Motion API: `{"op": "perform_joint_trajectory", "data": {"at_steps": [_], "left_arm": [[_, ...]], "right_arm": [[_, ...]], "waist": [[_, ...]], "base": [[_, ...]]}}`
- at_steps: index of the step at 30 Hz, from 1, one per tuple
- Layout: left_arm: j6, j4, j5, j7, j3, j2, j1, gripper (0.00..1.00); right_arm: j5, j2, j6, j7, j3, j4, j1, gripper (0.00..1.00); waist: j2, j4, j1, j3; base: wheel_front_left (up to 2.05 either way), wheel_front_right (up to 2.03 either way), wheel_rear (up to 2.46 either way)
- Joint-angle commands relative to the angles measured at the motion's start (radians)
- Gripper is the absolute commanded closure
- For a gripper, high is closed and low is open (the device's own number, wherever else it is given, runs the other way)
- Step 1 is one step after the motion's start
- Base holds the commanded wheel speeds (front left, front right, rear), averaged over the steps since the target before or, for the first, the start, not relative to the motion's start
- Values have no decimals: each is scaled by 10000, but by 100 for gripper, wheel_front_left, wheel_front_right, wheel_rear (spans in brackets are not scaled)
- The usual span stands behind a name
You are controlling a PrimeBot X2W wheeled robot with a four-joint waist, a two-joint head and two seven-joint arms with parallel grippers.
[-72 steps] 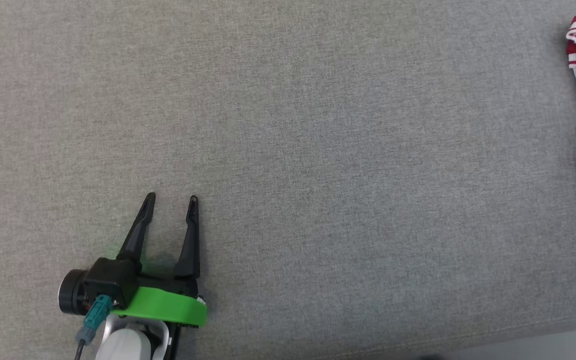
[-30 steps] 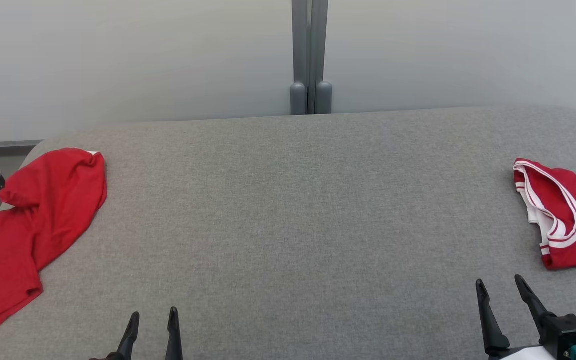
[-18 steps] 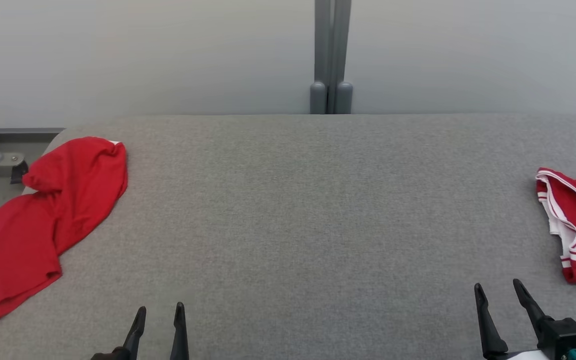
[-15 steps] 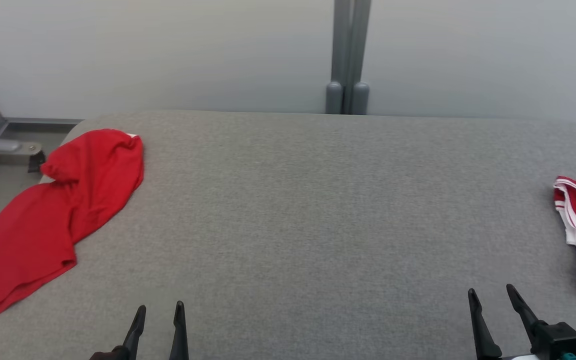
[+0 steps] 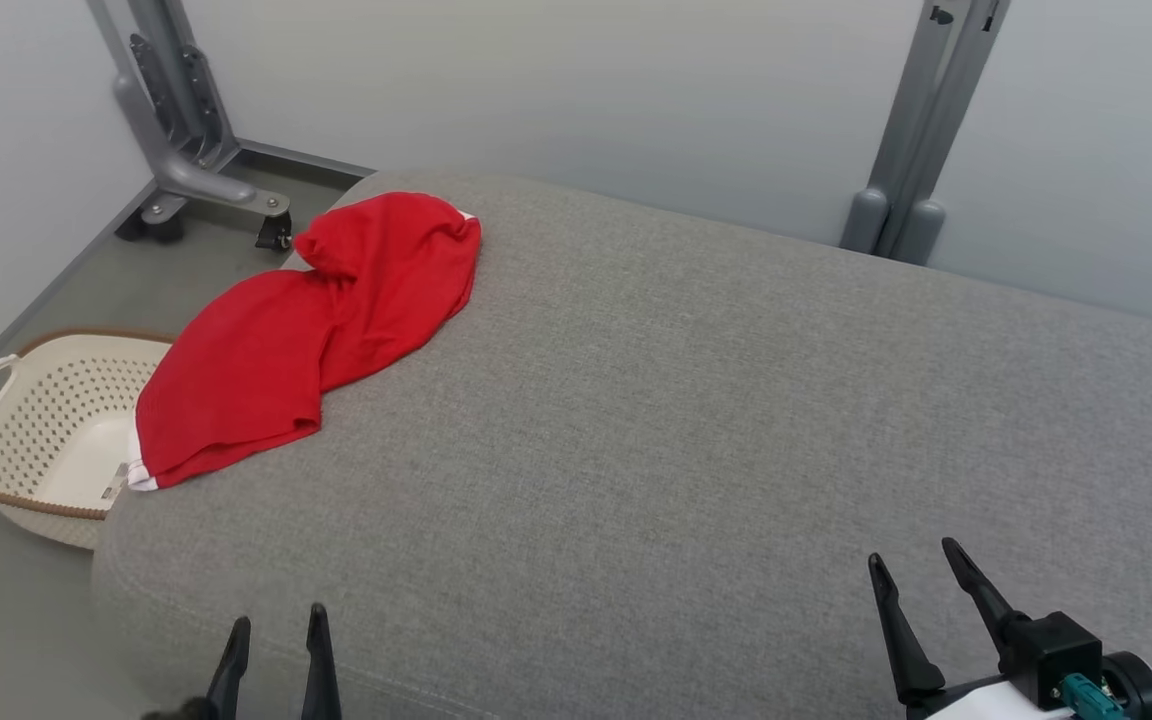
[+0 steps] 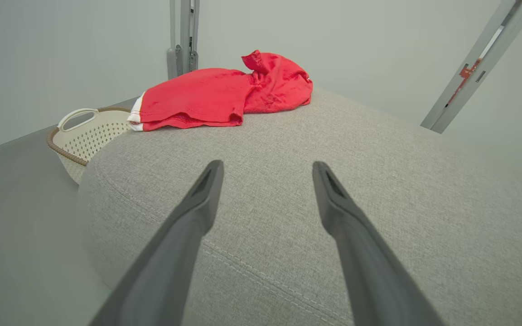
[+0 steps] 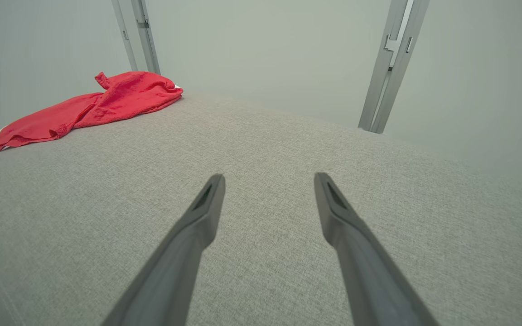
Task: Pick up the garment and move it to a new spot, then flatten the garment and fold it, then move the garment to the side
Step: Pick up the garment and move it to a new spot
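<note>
A crumpled red garment (image 5: 306, 340) with a white hem lies at the far left corner of the grey padded table (image 5: 696, 420), its lower edge near the table's left side. In the left wrist view the garment (image 6: 224, 93) lies well ahead of the fingers; in the right wrist view the garment (image 7: 93, 106) sits far off at upper left. My left gripper (image 5: 274, 630) is open at the table's near left edge, empty. Over the near right part of the table my right gripper (image 5: 916, 565) is open too, holding nothing. Both grippers (image 6: 265, 170) (image 7: 268, 181) are far from the cloth.
A cream perforated laundry basket (image 5: 31, 430) stands on the floor left of the table, below the garment's hem. Grey metal posts (image 5: 921, 130) and a wheeled frame foot (image 5: 201, 185) stand against the pale wall behind.
The head camera has swung left: the striped red garment at the right has left the view, and the basket and floor have come in. Both grippers stay open and low in the picture.
</note>
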Motion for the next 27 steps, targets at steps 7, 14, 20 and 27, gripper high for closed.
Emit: {"op": "perform_joint_trajectory", "data": {"at_steps": [7,14,20,27], "left_arm": [[-371,1318,-726,18,-718,15,-3109,0],[-555,4315,-1396,1006,-516,364,-7699,0],[-614,6507,-1890,1651,-60,922,-10444,0],[-650,8519,-2533,2345,355,1460,-11855,0]], "right_arm": [[-77,-804,-18,-40,78,-263,-912,0],[-85,-1576,-18,-40,119,-636,-2471,0],[-48,-1750,-18,-37,283,-853,-3424,0],[60,-1572,-18,-37,394,-927,-3799,0]], "waist": [[0,-650,1,2489],[0,-1789,1,5207],[0,-2536,1,6722],[0,-3149,1,7085]], "base": [[0,0,0],[0,0,0],[0,0,0],[0,0,0]]}}
